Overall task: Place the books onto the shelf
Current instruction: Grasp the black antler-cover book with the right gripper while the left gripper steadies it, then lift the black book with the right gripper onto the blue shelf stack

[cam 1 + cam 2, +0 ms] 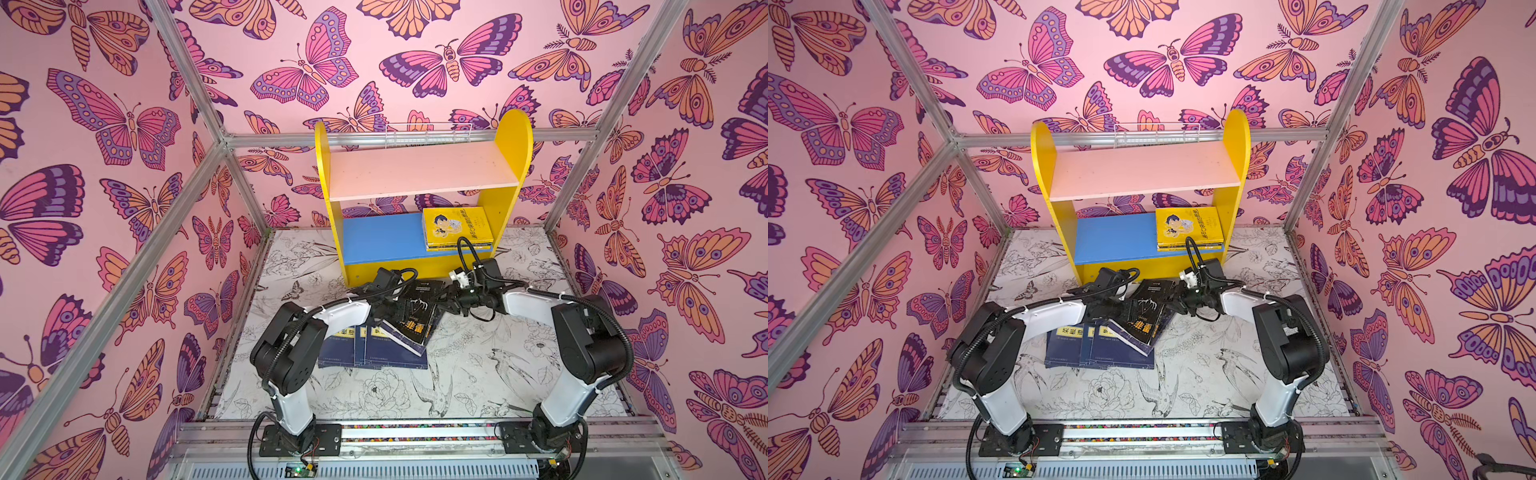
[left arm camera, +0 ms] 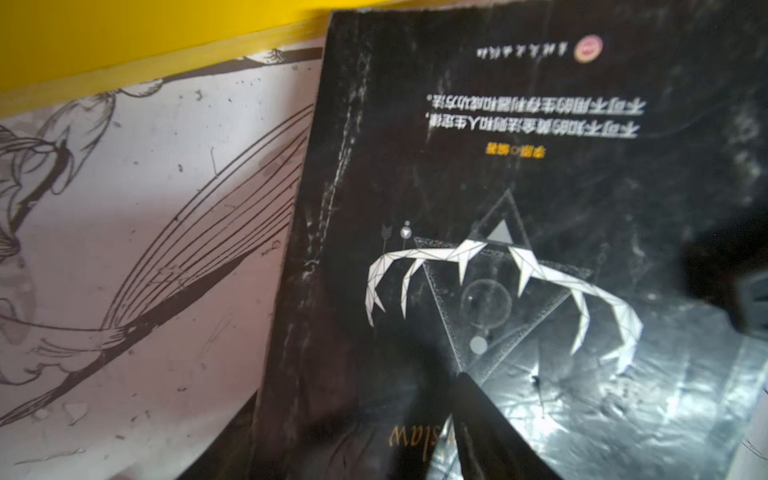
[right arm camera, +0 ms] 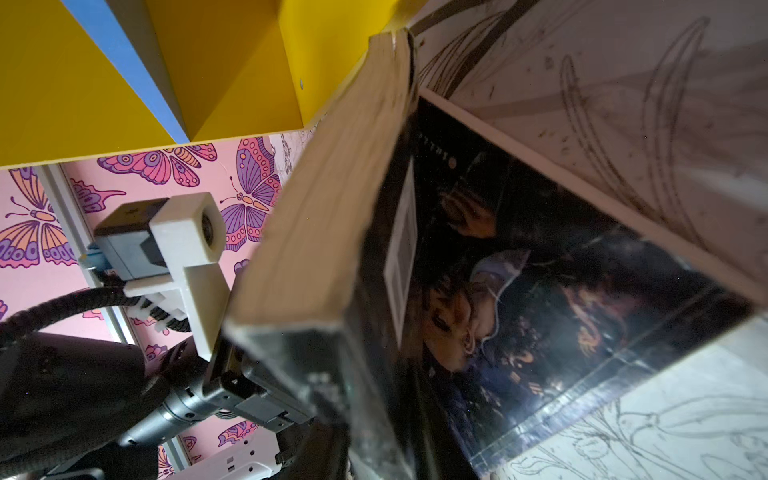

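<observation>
The shelf (image 1: 515,137) (image 1: 1235,137) stands at the back with a stack of yellow books (image 1: 457,226) (image 1: 1187,226) on its blue lower board. In front of it, a black book with white antlers (image 1: 417,301) (image 1: 1148,305) (image 2: 498,208) lies tilted over other books. My right gripper (image 1: 446,301) (image 1: 1177,299) (image 3: 345,415) is shut on its right edge, and its tan page block (image 3: 324,208) rises beside a dark portrait cover (image 3: 519,291). My left gripper (image 1: 392,309) (image 1: 1121,305) (image 2: 395,407) is over the antler cover, jaws apart. A black book with yellow characters (image 1: 409,330) overlaps navy books (image 1: 386,353) (image 1: 1100,353).
A white wire rack (image 1: 428,133) sits behind the shelf's top. Aluminium frame posts (image 1: 582,166) and butterfly walls close in the printed table (image 1: 478,374). The left arm's wrist camera (image 3: 183,237) is close to the held book. The shelf's yellow base strip (image 2: 124,41) is just beyond the books.
</observation>
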### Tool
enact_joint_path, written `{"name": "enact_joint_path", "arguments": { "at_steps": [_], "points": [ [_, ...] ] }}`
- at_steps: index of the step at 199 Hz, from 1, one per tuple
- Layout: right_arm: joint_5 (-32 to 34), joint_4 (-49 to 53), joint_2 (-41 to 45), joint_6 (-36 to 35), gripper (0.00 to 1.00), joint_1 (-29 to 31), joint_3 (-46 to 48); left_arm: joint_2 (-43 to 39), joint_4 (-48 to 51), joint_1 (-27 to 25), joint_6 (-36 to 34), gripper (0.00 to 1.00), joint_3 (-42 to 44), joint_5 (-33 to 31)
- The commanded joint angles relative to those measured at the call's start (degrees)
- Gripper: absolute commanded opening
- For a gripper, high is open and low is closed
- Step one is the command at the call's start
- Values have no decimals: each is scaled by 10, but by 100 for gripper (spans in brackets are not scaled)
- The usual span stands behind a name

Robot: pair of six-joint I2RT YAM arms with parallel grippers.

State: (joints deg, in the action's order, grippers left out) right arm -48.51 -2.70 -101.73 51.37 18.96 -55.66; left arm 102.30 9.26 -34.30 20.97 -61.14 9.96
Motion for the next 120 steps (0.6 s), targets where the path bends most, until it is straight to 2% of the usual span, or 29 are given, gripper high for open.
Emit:
{"name": "enact_joint_path", "arguments": {
  "at_steps": [1, 20, 30, 43, 55, 65, 77, 95, 120],
  "points": [
    [-38, 4, -10, -23, 22, 19, -28, -6, -13, -8, -22, 62, 5, 76],
    [-37, 6, -8, -25, 10, 21, -28, -19, -36, -6, -14, 63, 16, 97],
    [-34, 9, 1, -29, 0, 21, -25, -29, -54, -2, -3, 63, 26, 108],
    [-32, 12, 18, -37, 0, 20, -20, -48, -78, 9, 19, 65, 41, 114],
    [-34, 13, 44, -47, 0, 20, -15, -75, -95, 23, 43, 70, 56, 97],
    [-42, 10, 69, -55, 0, 20, -12, -105, -101, 34, 65, 74, 70, 56],
    [-50, -2, 103, -55, 0, 20, -8, -149, -101, 40, 88, 77, 87, -26],
    [-52, -67, 156, -16, 0, 20, 1, -207, -62, 49, 125, 79, 96, -151],
    [-19, -126, 181, 42, 0, 14, -24, -256, -38, 66, 146, 80, 103, -187]
  ]
}}
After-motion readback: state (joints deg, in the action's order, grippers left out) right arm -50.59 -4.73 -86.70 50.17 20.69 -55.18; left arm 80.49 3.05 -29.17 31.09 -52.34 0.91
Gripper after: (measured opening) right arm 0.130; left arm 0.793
